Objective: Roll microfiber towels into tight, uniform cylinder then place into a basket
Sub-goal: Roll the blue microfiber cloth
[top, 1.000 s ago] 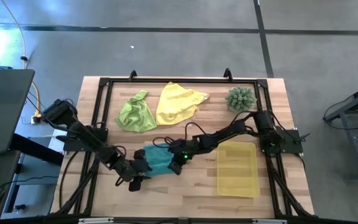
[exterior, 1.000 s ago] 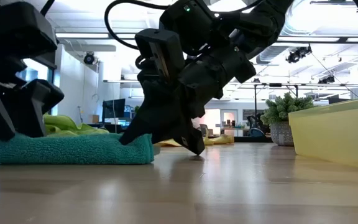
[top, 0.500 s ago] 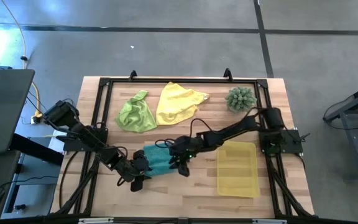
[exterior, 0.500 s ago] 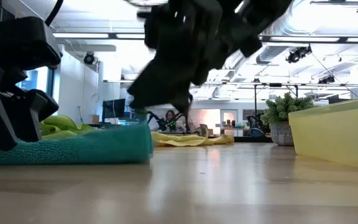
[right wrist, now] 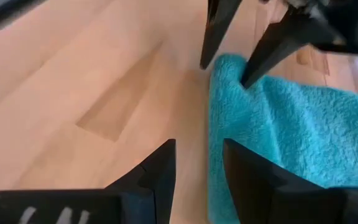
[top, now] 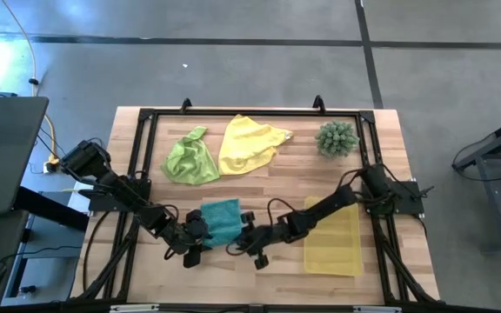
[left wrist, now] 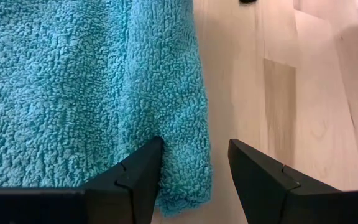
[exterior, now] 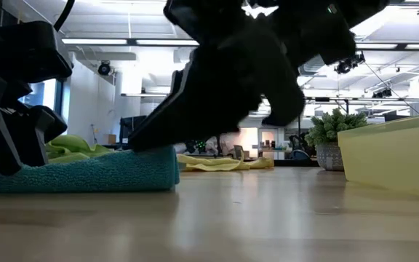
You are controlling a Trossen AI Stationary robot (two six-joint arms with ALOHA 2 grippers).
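The teal towel (top: 221,221) lies folded flat on the wood near the table's front. My left gripper (left wrist: 194,146) stands open at the towel's near left corner, its fingers astride the towel's edge. My right gripper (right wrist: 197,146) is open at the towel's near right corner (right wrist: 219,186), its fingers astride the towel's edge, and holds nothing. The lime green towel (top: 190,160) and the yellow towel (top: 250,144) lie crumpled at the far side. The basket (top: 332,236), a yellow tray, sits at the right. My left gripper has one fingertip (left wrist: 143,163) on top of the teal towel just inside its edge (left wrist: 197,180), and the other fingertip over bare wood. The fingers slant down from the near left. The towel lies flat on the table. Whether the finger presses on it, I cannot tell.
A spiky green plant (top: 336,137) stands at the far right corner. A black frame (top: 233,112) runs around the table top. Bare wood lies between the teal towel and the basket.
My right gripper has let go of the teal towel's right edge, rolled about its own line, and swung toward the table's near edge, rising a little. The towel has stayed flat on the table. My left gripper has kept its place.
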